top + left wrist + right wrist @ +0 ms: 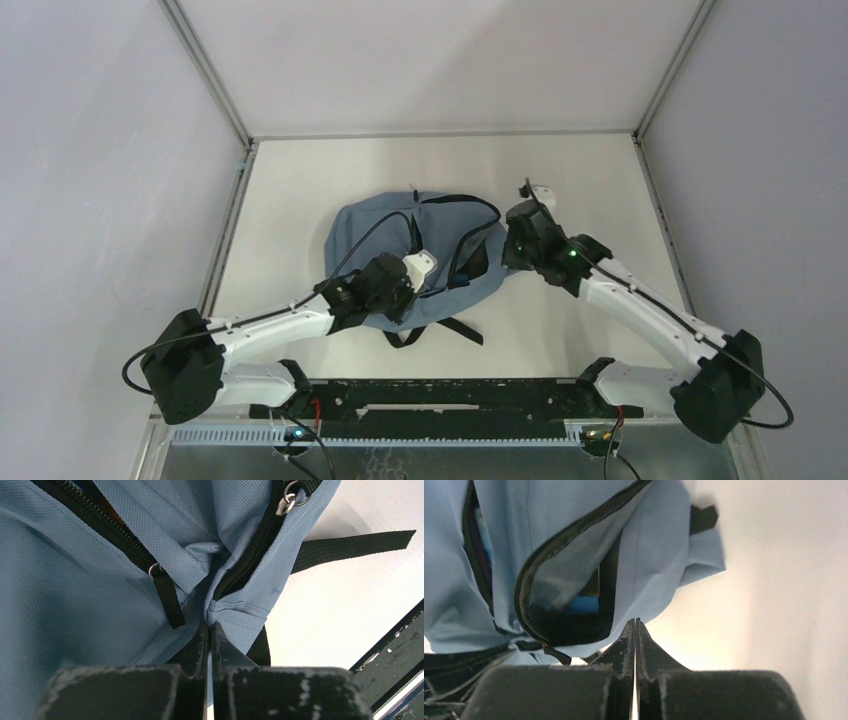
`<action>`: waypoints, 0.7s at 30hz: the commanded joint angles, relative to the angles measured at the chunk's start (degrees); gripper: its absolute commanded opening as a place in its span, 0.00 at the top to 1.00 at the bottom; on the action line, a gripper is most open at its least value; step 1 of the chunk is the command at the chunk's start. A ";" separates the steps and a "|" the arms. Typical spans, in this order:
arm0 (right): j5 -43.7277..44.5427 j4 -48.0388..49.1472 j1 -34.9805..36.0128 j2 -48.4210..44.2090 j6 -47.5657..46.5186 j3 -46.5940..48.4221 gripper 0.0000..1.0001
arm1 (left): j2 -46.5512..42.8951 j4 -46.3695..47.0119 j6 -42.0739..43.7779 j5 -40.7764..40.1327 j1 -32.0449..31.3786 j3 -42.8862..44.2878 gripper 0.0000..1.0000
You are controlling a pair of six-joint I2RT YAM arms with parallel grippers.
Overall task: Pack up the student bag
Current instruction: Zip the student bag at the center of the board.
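The student bag (365,235) lies mid-table, dusty blue-grey with black straps. My left gripper (418,275) rests on its near middle. In the left wrist view it (210,627) is shut on a fold of the student bag (75,590) between two black zippers, and blue cloth shows between the jaws. My right gripper (505,250) is at the bag's right edge. Its wrist view shows it (635,622) shut and empty, light showing through the slit, just below the gaping zip opening (569,590) of the student bag (649,555). A blue item (583,605) lies inside.
A black strap (360,545) trails off the bag onto the white table (560,170). A black rail (430,395) runs along the near edge between the arm bases. Grey walls with metal posts enclose the table on three sides.
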 commanded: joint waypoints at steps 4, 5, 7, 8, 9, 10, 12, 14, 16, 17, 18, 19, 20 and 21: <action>5.71 0.69 -0.99 -0.23 3.17 -4.16 1.00 | 1.12 -0.96 -0.83 0.70 0.23 3.07 1.00; 5.08 0.50 -0.88 0.32 3.07 -4.33 1.00 | 1.24 -1.03 -0.83 0.79 0.26 3.21 1.00; 2.94 2.01 0.08 -0.57 1.35 -5.06 0.93 | 1.35 -1.14 -0.83 0.91 0.20 3.39 1.00; 1.67 3.85 0.85 -1.97 0.04 -5.88 0.86 | 1.35 -1.14 -0.83 0.97 0.20 3.41 1.00; -0.12 5.94 1.47 -3.69 -1.14 -6.76 0.77 | 1.35 -1.14 -0.83 1.01 0.23 3.35 1.00; -3.55 8.11 1.66 -5.44 -2.27 -7.70 0.67 | 1.35 -1.19 -0.83 1.01 0.21 3.33 1.00; -8.55 12.18 1.57 -8.47 -4.08 -9.06 0.52 | 1.35 -1.22 -0.95 1.01 0.18 3.33 1.00; -14.54 14.57 1.34 -10.15 -5.58 -9.64 0.43 | 1.44 -1.23 -1.00 1.08 0.22 3.38 1.00; -20.85 16.12 1.06 -10.01 -6.07 -9.66 0.39 | 1.51 -1.23 -1.01 1.18 0.26 3.42 1.00; -23.64 16.86 0.96 -9.30 -5.76 -9.66 0.39 | 1.59 -1.19 -1.03 1.23 0.22 3.46 1.00; -26.00 17.65 1.05 -8.66 -5.51 -9.66 0.39 | 1.73 -1.15 -1.01 1.27 0.26 3.49 1.00; -28.21 18.65 1.07 -7.79 -5.39 -9.66 0.39 | 1.85 -1.21 -0.96 1.28 0.21 3.55 1.00; -30.10 19.56 1.15 -6.87 -5.18 -9.66 0.39 | 1.95 -1.19 -0.97 1.35 0.22 3.63 1.00; -31.41 20.45 1.19 -5.86 -4.94 -9.66 0.38 | 2.04 -1.22 -1.00 1.36 0.24 3.67 1.00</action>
